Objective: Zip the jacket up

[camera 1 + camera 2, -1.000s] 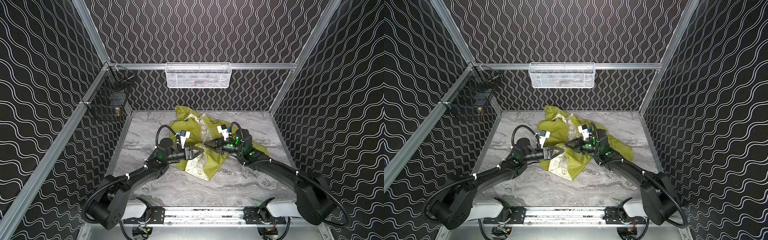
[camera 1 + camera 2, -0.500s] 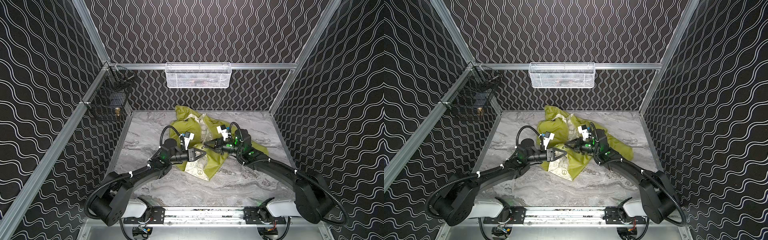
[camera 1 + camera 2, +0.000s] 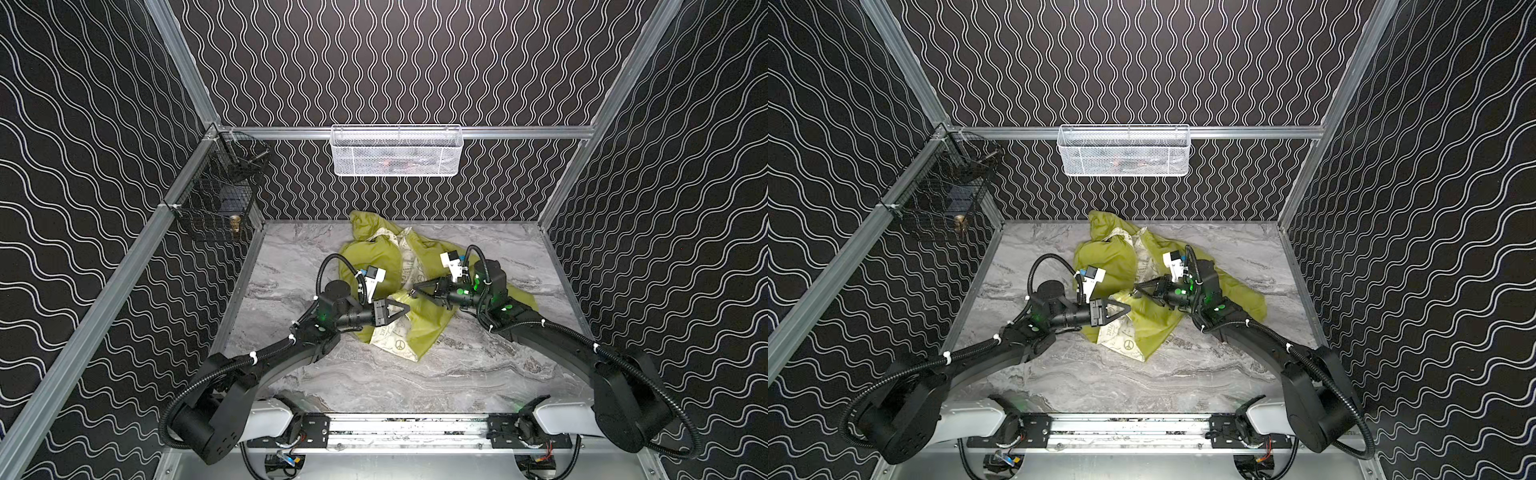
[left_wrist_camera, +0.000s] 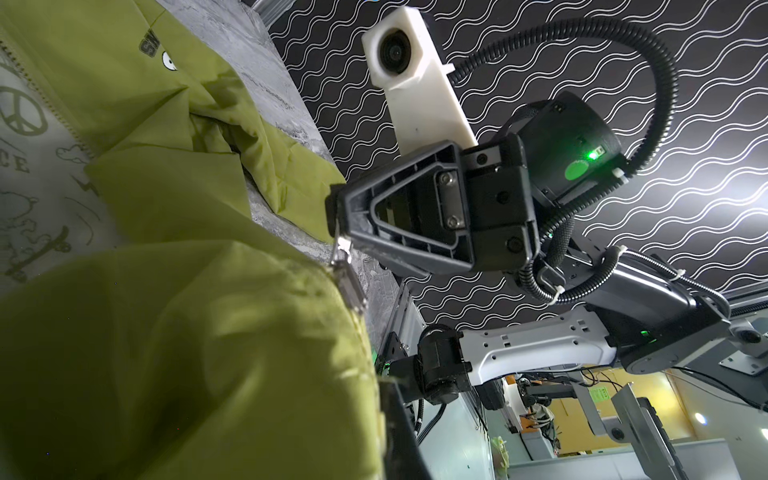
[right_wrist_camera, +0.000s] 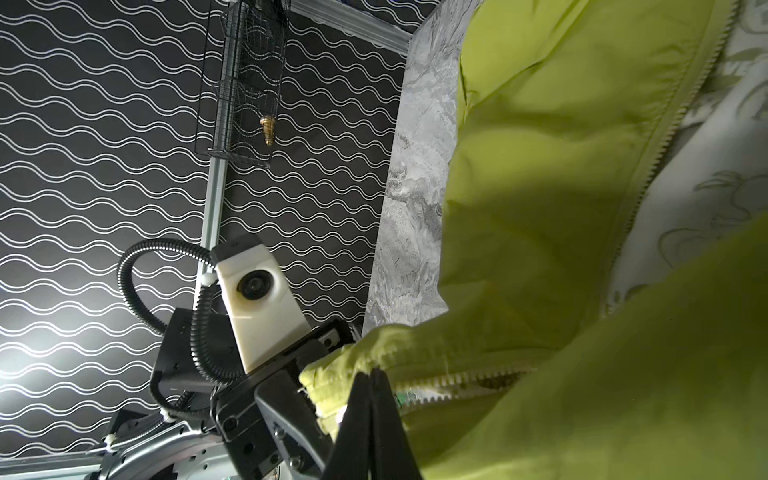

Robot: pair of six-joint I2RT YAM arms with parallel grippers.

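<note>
**A:** What's the left gripper (image 3: 404, 308) doing?

**B:** Its jaws are pressed together on a bunched corner of the jacket (image 3: 376, 259), right at the yellow-green hem.

**A:** And the right gripper (image 3: 414, 291)?

**B:** Pinched narrow too. The left wrist view shows its tip clamped on the small metal zipper pull (image 4: 341, 249) at the cloth's edge. The two tips face each other, just beside one another.

**A:** Where's the rest of the jacket?

**B:** It spreads out from both grippers, crumpled on the grey marbled counter (image 3: 457, 374). Below the left gripper a fold shows the cream lining (image 3: 399, 345) with a peace sign. More yellow-green cloth lies under the right arm, and a heap sits beyond both, toward the back wall.

**A:** The zipper (image 5: 665, 137)?

**B:** It runs away from the right gripper, teeth bare along one green edge, lining next to them.

**A:** Further out?

**B:** A white mesh basket (image 3: 397, 151) hangs on the back rail, well beyond both grippers. A black wire basket (image 3: 216, 203) hangs off the left gripper's side.
</note>
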